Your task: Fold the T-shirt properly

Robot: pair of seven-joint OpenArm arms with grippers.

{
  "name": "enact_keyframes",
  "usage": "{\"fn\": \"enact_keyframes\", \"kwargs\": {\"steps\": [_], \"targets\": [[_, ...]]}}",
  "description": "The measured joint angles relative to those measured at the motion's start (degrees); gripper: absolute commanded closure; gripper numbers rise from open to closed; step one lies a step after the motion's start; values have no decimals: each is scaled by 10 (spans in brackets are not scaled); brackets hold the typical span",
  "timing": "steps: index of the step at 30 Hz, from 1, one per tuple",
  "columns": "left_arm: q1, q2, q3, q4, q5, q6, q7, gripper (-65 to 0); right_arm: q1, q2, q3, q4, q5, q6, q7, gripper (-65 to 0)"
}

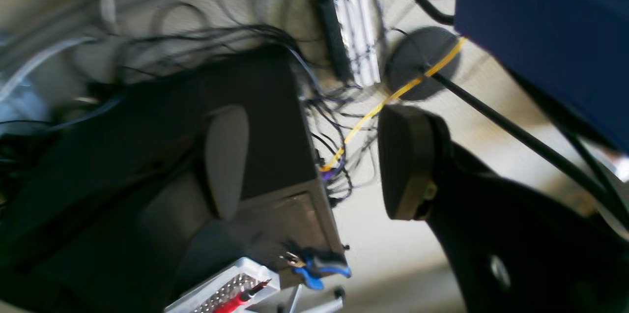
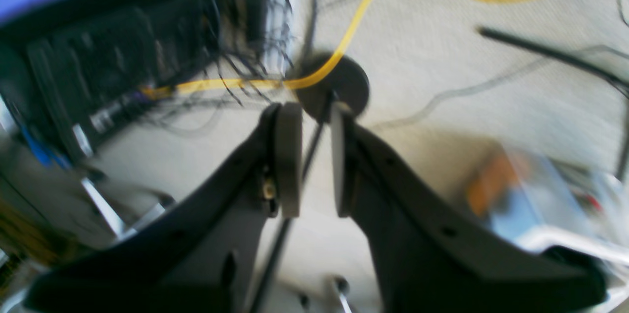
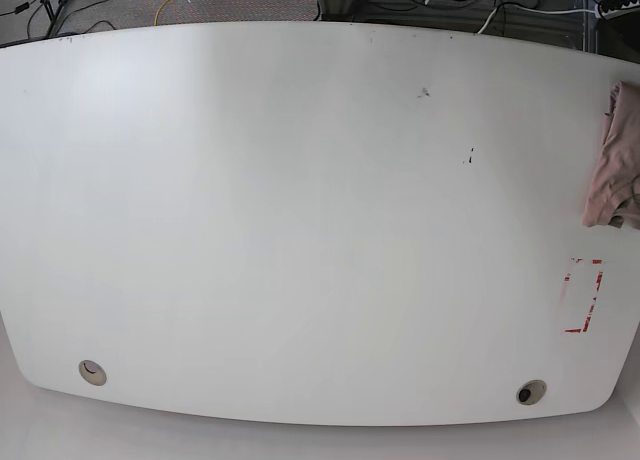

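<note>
White table [image 3: 300, 210] bare across the base view — no readable writing; a red tape rectangle [image 3: 582, 296] near its right edge. T-shirt [image 3: 612, 160] bunched at the far right edge, partly out of frame. Left pincer [image 1: 314, 160] apart, empty. Right pincer [image 2: 309, 160] nearly together, narrow gap, gripping nothing — yellow cable [image 2: 363, 13] on floor beyond.

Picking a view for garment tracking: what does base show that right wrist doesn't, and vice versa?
Base only: the wide white table, the bunched mauve-tan T-shirt at its right edge, and a red tape rectangle. Just the tips of both grippers show there, at the top edge.
Right wrist only: the right gripper close up, jaws slightly apart and holding nothing, plus a round black floor disc.
Both: pale floor with a yellow cable.
</note>
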Motion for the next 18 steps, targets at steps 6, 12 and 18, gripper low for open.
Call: {"fn": "enact_keyframes", "kwargs": {"steps": [6, 12, 18], "targets": [[-49, -2, -2, -78, -1, 3, -16, -372, 53, -1, 0, -108, -18, -26, 51, -94], [-111, 0, -29, -164, -1, 4, -29, -372, 85, -1, 0, -182, -36, -33, 73, -95], [-177, -4, -75, -267, 0, 4, -51, -372, 121, -1, 0, -240, -44, -33, 87, -98]]}}
